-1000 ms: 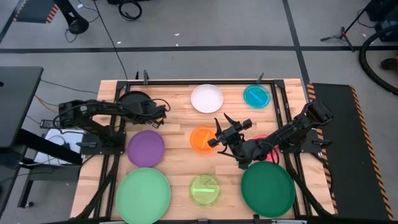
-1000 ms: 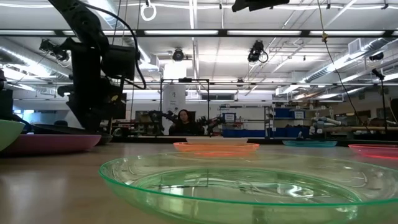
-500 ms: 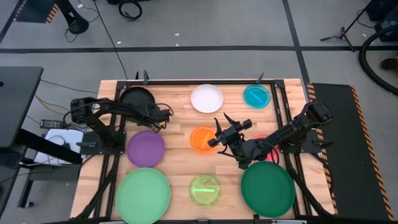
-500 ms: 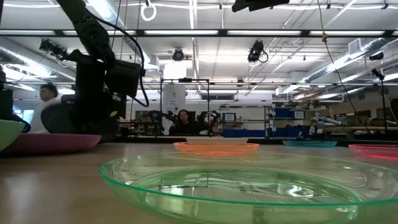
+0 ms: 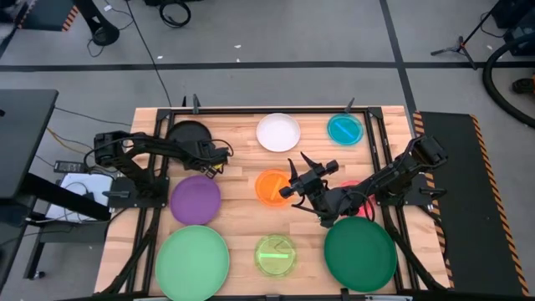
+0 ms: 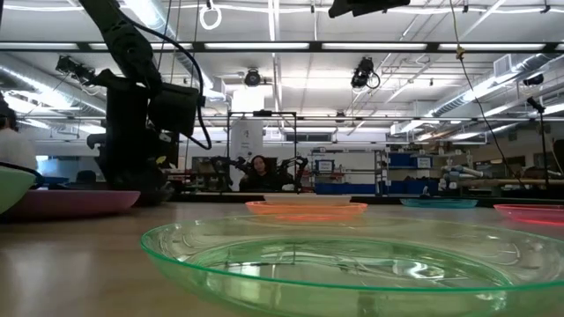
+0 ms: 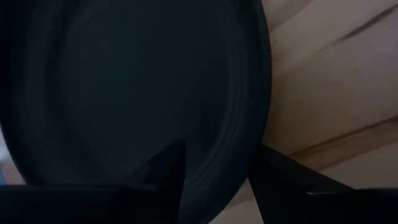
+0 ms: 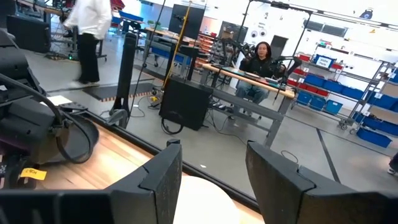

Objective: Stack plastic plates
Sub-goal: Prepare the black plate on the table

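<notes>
Left gripper straddles the black plate's rim, one finger either side, near the bench's far left corner. Right gripper spread, empty, above the orange plate mid-bench. Purple plate just nearer.

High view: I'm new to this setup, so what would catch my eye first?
Coloured plates lie singly across the wooden table: two big green ones, light and dark, fill the near corners. The left gripper has its jaws astride the black plate's rim at the far left. The right gripper hangs by the orange plate mid-table, holding nothing.
</notes>
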Tool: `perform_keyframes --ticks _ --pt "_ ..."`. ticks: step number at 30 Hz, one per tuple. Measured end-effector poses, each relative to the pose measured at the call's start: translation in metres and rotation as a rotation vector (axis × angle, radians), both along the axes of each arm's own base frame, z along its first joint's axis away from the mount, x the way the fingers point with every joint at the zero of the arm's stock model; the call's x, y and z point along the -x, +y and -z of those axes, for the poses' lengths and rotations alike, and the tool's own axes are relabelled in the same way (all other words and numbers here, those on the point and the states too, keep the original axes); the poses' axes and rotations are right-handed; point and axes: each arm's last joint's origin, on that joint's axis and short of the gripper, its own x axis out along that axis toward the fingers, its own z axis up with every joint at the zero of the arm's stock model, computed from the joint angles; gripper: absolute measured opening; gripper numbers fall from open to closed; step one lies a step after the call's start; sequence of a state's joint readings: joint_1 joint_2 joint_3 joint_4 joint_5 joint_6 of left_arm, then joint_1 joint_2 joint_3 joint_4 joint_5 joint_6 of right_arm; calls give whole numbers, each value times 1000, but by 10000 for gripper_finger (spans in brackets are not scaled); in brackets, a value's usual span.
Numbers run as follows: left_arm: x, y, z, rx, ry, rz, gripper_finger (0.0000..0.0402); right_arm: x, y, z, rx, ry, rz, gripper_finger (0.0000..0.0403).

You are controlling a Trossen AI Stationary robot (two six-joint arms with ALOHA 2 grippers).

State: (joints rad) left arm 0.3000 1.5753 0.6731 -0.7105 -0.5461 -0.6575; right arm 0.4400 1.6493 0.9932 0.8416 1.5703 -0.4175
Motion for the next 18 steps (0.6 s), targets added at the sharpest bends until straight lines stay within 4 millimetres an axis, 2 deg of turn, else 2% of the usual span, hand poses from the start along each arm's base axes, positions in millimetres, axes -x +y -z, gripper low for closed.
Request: perform_keyframes --ticks 12,15,18 --pt "-8 3 0 -21 -44 62 170 0 0 0 1 1 0 185" --pt "-8 3 0 -13 -40 75 152 0 0 0 2 3 0 185" --pt "-9 3 0 -26 -35 93 119 0 0 0 3 5 0 185"
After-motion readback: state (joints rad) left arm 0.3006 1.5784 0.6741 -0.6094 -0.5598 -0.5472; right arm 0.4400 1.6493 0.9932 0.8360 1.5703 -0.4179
